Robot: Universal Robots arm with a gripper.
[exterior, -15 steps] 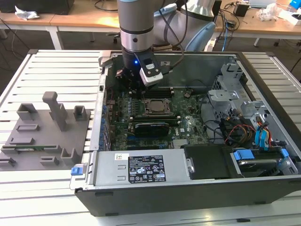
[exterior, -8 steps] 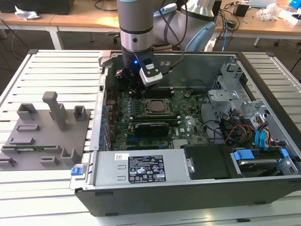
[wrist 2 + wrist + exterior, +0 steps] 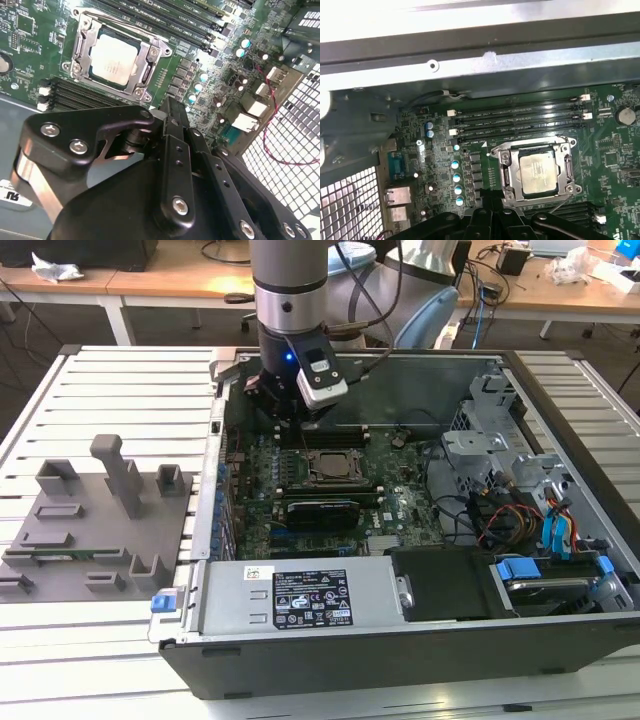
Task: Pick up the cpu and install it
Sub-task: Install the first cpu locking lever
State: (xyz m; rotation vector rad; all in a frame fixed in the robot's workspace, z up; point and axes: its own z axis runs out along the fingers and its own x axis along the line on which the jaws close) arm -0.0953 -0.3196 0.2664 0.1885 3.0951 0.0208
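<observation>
One silvery-white square cpu (image 3: 114, 58) seated flat inside the metal-framed motherboard socket (image 3: 150, 65) | black gripper (image 3: 170, 112) hangs just beside the socket, off one edge, holding nothing | finger spread: fully shut

light: bright, even | glare: case rim (image 3: 470, 20) overexposed | focus: sharp | shadows: soft
</observation>
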